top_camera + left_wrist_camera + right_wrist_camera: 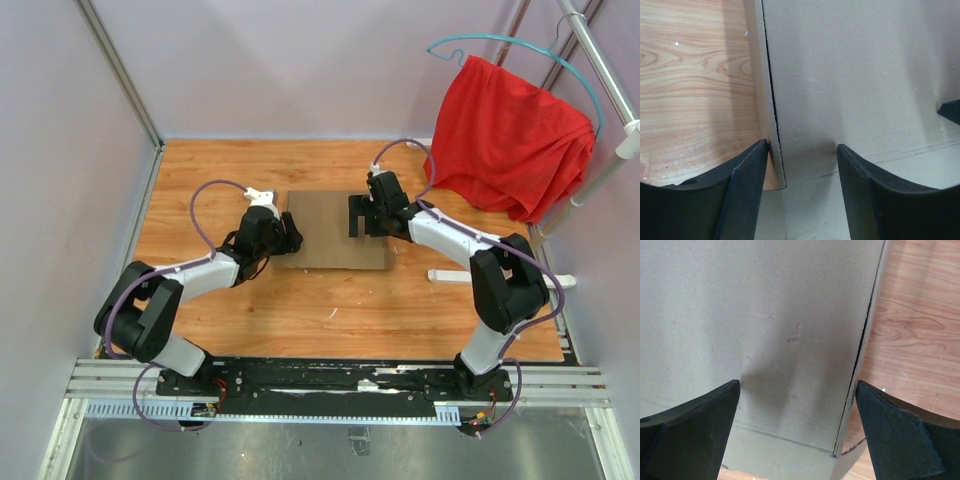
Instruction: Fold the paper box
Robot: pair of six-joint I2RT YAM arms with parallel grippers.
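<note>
The paper box (335, 240) lies as a low brown cardboard shape on the middle of the wooden table. My left gripper (291, 238) is at its left edge, low over the card. In the left wrist view the left gripper (802, 146) is open, and its fingers (747, 190) straddle a cut line and crease of the paper box (850, 75). My right gripper (360, 216) is over the box's far right part. In the right wrist view the right gripper (798, 385) is wide open, with the right edge of the paper box (765, 315) between its tips.
A red cloth (510, 135) hangs on a teal hanger (520, 45) from a metal rack (605, 70) at the back right. A white bar (455, 275) lies on the table (300, 310) to the right of the box. Walls close in on the left and at the back.
</note>
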